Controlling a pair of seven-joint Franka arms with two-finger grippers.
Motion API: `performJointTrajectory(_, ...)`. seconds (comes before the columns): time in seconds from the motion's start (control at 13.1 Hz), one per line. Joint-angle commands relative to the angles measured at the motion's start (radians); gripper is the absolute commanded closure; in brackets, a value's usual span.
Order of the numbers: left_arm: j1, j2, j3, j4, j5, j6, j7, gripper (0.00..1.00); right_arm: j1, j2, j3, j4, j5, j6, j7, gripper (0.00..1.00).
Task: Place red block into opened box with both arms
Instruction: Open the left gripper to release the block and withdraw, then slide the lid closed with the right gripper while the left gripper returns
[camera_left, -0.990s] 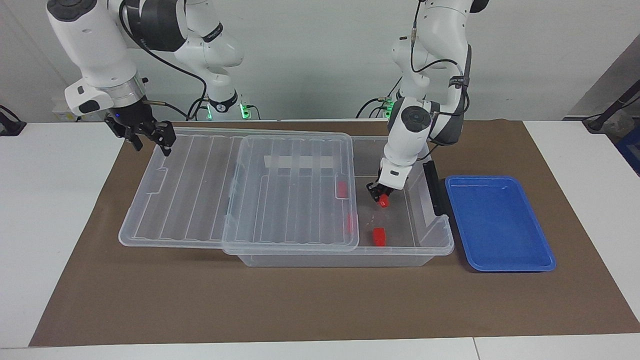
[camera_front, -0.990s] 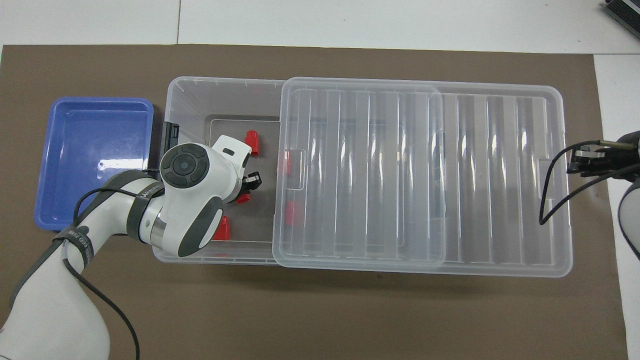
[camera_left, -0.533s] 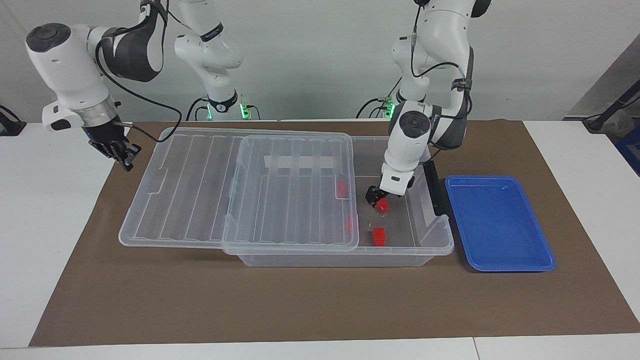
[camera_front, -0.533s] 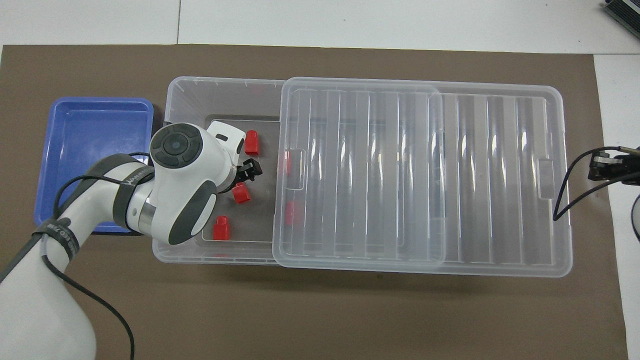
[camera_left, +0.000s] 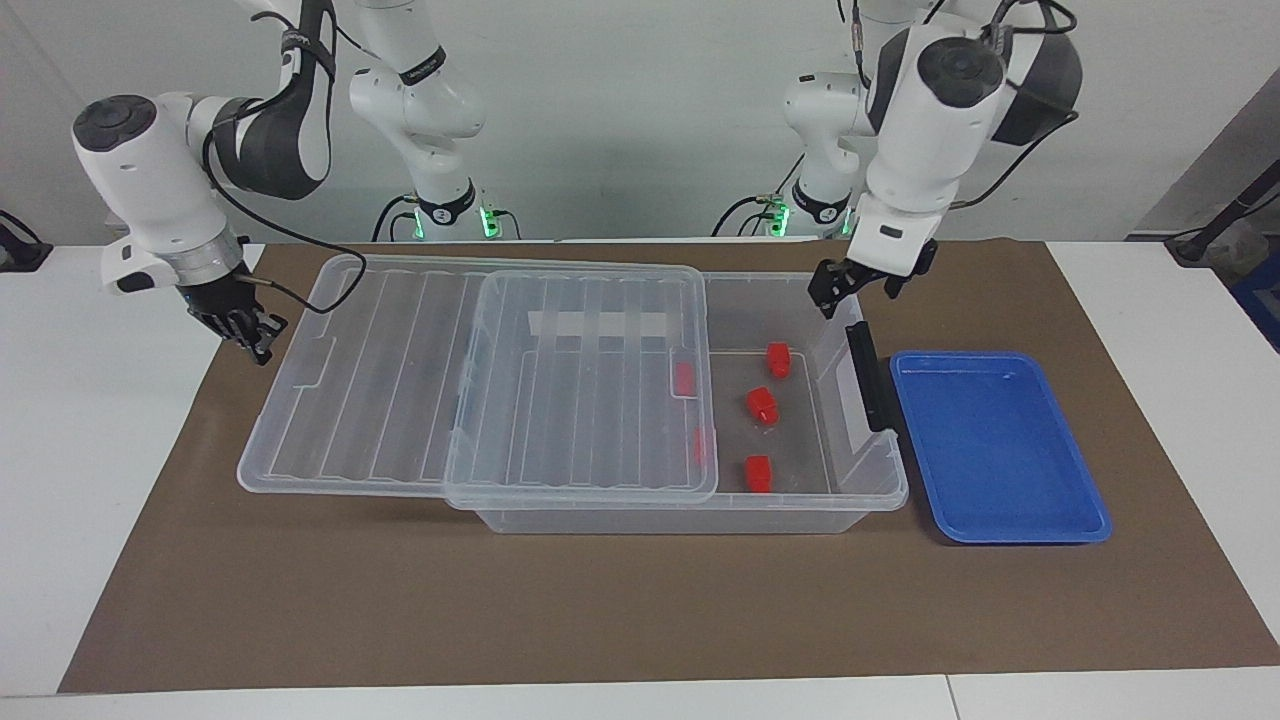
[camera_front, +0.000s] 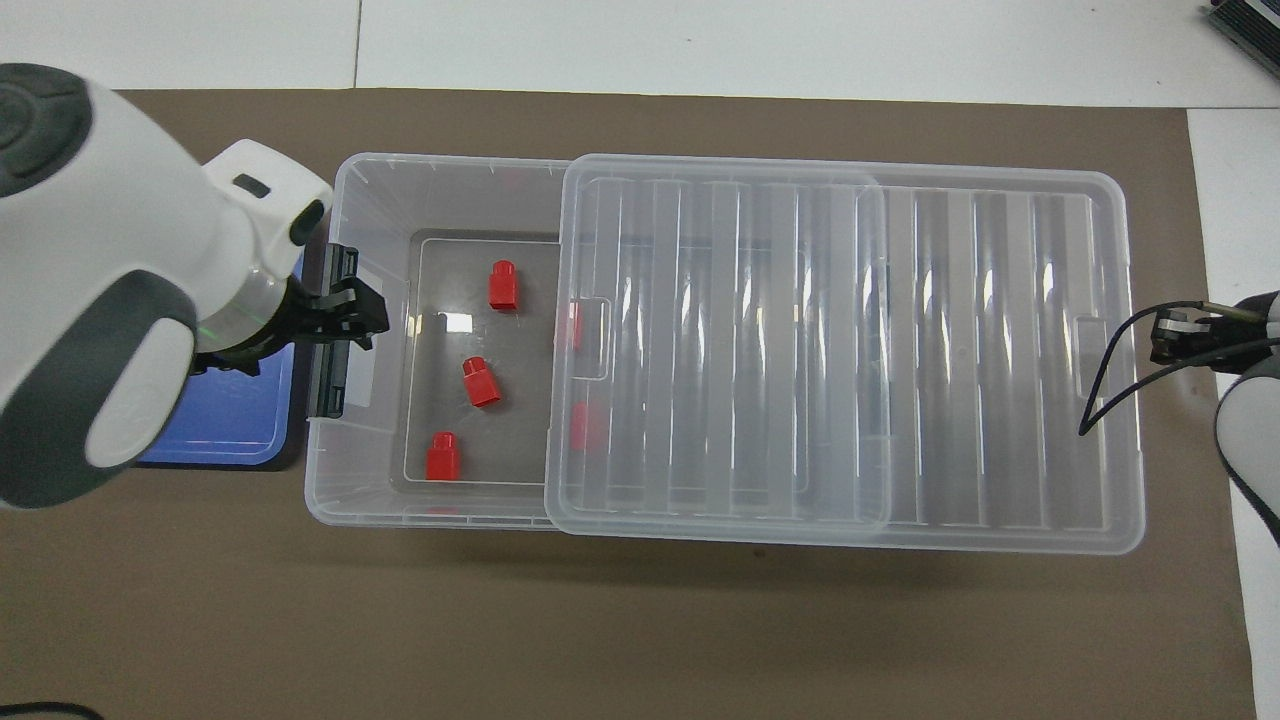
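The left gripper (camera_left: 858, 284) has let go of the red block (camera_left: 761, 403) and lifted clear; it now hangs empty with its fingers apart over the box's black end handle (camera_left: 868, 376). The right gripper (camera_left: 240, 325) sits closed, holding nothing, over the mat at the right arm's end of the table.

The red block lies on the floor of the box (camera_left: 860, 495), in the uncovered part at the left arm's end. Two look-alike blocks lie there with it, one nearer the robots (camera_left: 778, 359) and one farther (camera_left: 759, 473), the three well apart in a loose row. Two more red blocks (camera_left: 684, 378) show dimly through the lid, which is slid toward the right arm's end and covers most of the box. Just beside the box's handle end, the blue tray (camera_left: 1000, 445) holds nothing.
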Motion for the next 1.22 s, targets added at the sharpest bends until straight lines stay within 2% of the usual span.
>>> performJointTrajectory(0.0,0.104,-0.065,0.002,-0.021,0.013,-0.073,0.322,0.00,0.025,-0.010,0.007,-0.020,0.002,0.023,-0.006,1.00)
performJointTrajectory(0.38,0.241,-0.089,0.005,-0.080,0.013,-0.030,0.582,0.00,0.099,-0.007,0.009,-0.020,0.059,0.019,-0.008,1.00)
performJointTrajectory(0.46,0.249,-0.103,0.005,-0.122,0.013,0.049,0.578,0.00,0.123,-0.007,0.010,-0.020,0.061,0.017,-0.008,1.00)
performJointTrajectory(0.61,0.263,-0.126,0.004,-0.181,0.012,0.102,0.580,0.00,0.169,-0.008,0.010,-0.021,0.061,0.016,-0.008,1.00)
performJointTrajectory(0.84,0.238,-0.131,-0.007,-0.193,0.009,0.129,0.567,0.00,0.253,-0.016,0.010,-0.033,0.061,0.014,-0.006,1.00)
performJointTrajectory(0.99,0.253,-0.129,0.002,-0.190,-0.078,0.139,0.569,0.00,0.300,-0.019,0.010,-0.036,0.061,0.016,0.029,1.00)
performJointTrajectory(1.14,0.260,-0.129,0.004,-0.192,-0.108,0.140,0.580,0.00,0.327,-0.019,0.010,-0.038,0.061,0.019,0.057,1.00)
